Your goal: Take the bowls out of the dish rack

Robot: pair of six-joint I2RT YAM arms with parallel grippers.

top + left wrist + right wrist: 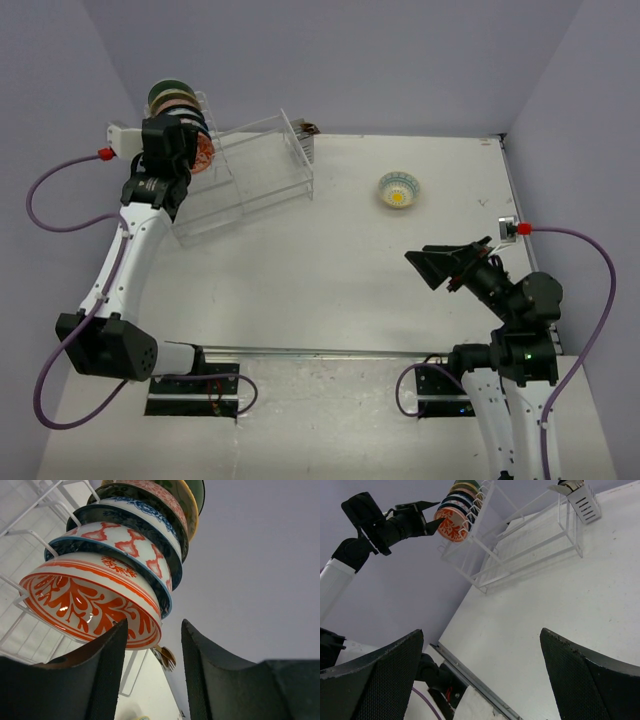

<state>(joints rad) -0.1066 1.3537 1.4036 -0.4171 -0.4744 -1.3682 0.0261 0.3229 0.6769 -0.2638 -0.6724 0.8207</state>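
Orange-red bowl is the nearest of the bowls, which stand on edge in a tight row in the tall slotted tier of the dish rack at the far left of the worktop; 1 bowl with a yellow flower lies alone on the worktop at far right, well apart from the rack. Step in hand, by my reading: taking the next bowl, the orange-red one. Left gripper is spread, with that bowl's lower rim just above the gap and nothing pinched; contact cannot be told. Next move calls for sliding 1 finger inside the rim and 1 outside, pinching, then lifting clear of the dividers without dragging the bowl behind. Left arm is stretched long to the rack's high end; right arm sits folded back at near right, right gripper spread and empty
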